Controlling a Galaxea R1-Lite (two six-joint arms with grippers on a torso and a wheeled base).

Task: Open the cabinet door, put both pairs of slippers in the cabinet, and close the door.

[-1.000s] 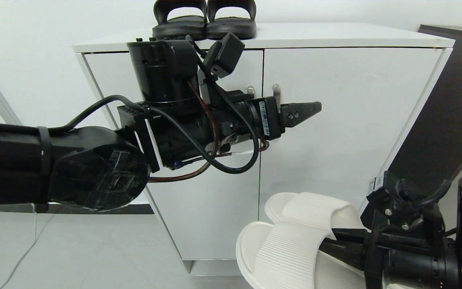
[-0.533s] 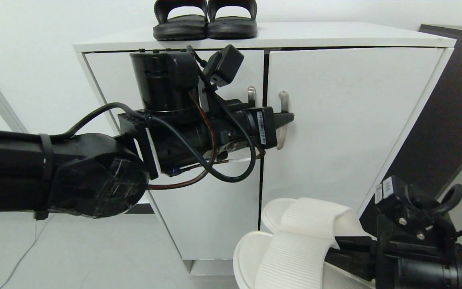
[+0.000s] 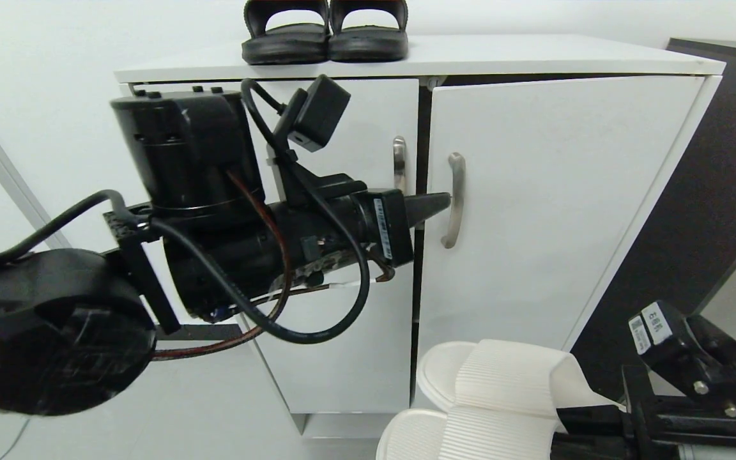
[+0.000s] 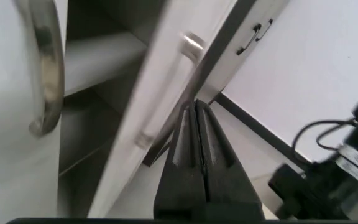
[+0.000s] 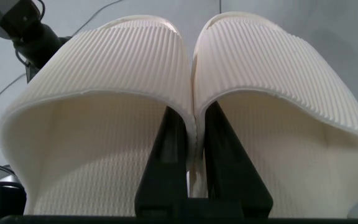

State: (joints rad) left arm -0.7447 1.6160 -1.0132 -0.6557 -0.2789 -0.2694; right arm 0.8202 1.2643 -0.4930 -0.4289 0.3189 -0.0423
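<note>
The white cabinet (image 3: 566, 191) has two doors, and its right door stands slightly ajar with a dark gap at the middle. My left gripper (image 3: 435, 206) is shut, its tip just left of the right door's metal handle (image 3: 455, 191). In the left wrist view the closed fingers (image 4: 196, 109) are clear of that handle (image 4: 166, 93), with an inner shelf (image 4: 104, 53) showing through the gap. A black pair of slippers (image 3: 326, 35) sits on the cabinet top. Low in front of the cabinet, my right gripper (image 5: 196, 155) is shut on the white slippers (image 3: 496, 396), pinching their straps (image 5: 194, 74) together.
The left door is closed, with its own handle (image 3: 398, 163) beside the gap. A dark panel (image 3: 713, 160) stands to the cabinet's right. A white wall lies behind, and pale floor (image 3: 214, 409) lies in front of the cabinet's left side.
My left gripper drew back to the left of the right door's handle, and the door swung from closed to slightly ajar. The right arm with the white slippers shifted a little.
</note>
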